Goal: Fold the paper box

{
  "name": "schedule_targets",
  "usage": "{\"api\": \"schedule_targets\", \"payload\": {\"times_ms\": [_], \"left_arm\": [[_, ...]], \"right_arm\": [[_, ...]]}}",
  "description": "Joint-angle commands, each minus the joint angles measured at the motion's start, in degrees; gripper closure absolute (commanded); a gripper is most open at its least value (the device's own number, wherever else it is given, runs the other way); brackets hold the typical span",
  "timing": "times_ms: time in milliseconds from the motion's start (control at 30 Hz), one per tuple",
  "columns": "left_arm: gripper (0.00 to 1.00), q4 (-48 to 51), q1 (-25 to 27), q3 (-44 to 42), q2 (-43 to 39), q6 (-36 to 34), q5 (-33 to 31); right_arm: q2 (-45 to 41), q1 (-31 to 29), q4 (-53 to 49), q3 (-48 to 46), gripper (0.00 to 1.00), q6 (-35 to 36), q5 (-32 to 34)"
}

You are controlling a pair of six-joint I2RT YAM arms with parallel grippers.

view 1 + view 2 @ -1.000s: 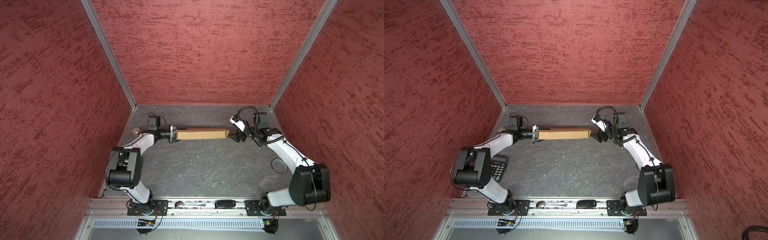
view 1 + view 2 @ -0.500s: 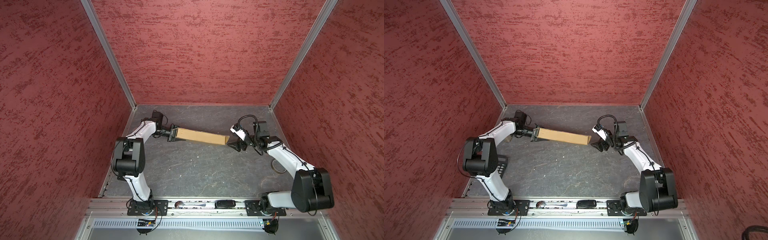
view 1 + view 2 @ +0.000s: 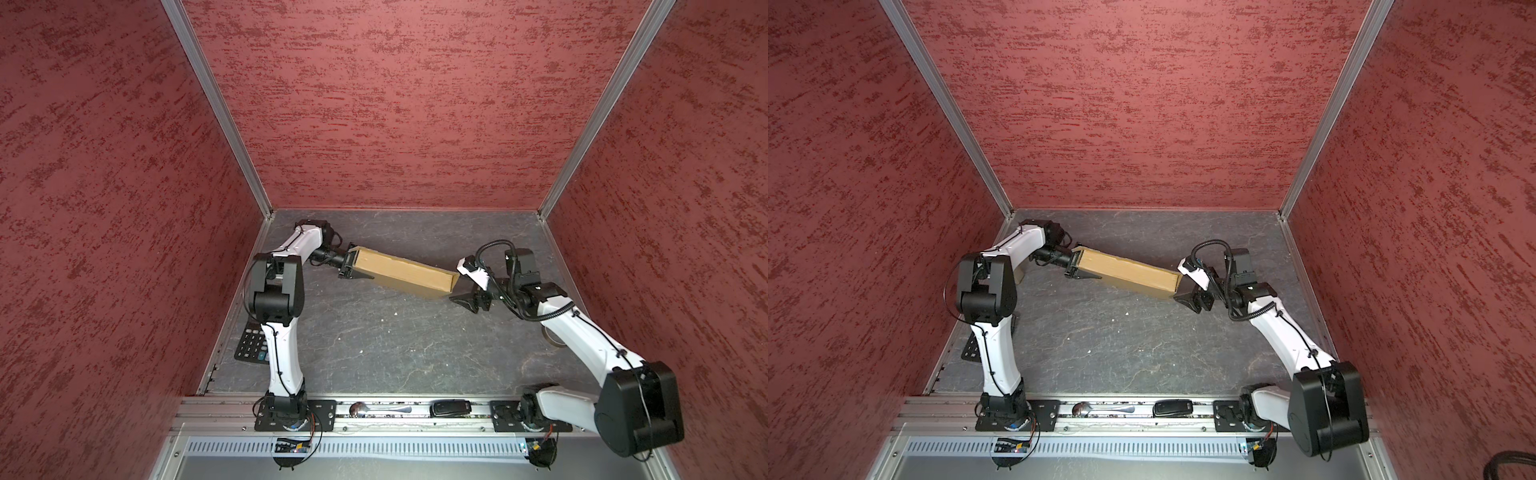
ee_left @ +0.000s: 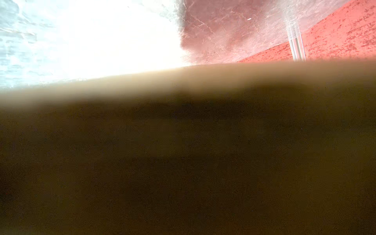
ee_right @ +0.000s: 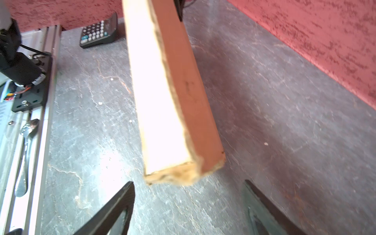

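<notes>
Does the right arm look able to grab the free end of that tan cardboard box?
Probably yes: the right gripper is open, and the tan cardboard box ends just ahead of its jaws, nothing between.

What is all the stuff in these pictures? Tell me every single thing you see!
paper box: one, tan-brown, folded long, slanting across the back of the table
calculator: one, black, left edge of the table, beside the left arm
spoon: one, silver, in the front rail
small black device: one, black, in the front rail, right of the spoon
tape roll: one, brownish ring, right edge of the table, partly hidden by the right arm
table: one, dark grey
walls: three, red, around the table
left gripper: one, black, shut on the box's left end
right gripper: one, black, open, just off the box's right end
</notes>
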State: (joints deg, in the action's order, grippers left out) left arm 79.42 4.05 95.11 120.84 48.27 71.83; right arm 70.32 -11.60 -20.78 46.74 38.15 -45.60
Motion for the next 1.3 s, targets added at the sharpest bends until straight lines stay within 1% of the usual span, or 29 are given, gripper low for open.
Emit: {"api": "schedule_targets", "payload": {"times_ms": [0,167,267,400,600,1000,1133,1267], "left_arm": [[0.77,4.64,0.01,2.12,0.93,-4.32,2.90],[0.77,8.30,0.21,2.59,0.98,-8.20,3.70],[0.77,10.70,0.34,2.79,0.90,-10.83,3.83],[0.77,12.21,0.20,3.06,0.81,-12.49,3.91],[0.77,12.01,0.30,3.20,0.89,-12.61,4.15],[0.79,11.73,0.79,3.48,0.98,-12.59,4.37],[0.78,11.55,1.02,3.68,0.80,-12.33,4.63],[0.79,11.38,1.38,3.19,0.28,-12.13,4.85]], "right_arm": [[-0.23,-1.32,0.47,0.13,0.18,0.35,-3.08],[-1.19,-2.97,5.04,-0.76,0.19,-0.99,0.24],[-2.03,-3.26,8.78,-1.28,0.19,-1.72,-0.17],[-1.90,-4.07,9.48,0.01,0.19,-1.06,0.94],[-1.16,-5.02,10.69,1.20,0.19,-0.64,-0.70],[1.48,-7.91,15.15,1.86,0.20,-1.26,-1.59],[2.56,-8.37,16.37,2.29,0.22,-1.12,-1.75],[3.41,-8.69,17.45,2.52,0.27,-1.14,-2.07]]}}
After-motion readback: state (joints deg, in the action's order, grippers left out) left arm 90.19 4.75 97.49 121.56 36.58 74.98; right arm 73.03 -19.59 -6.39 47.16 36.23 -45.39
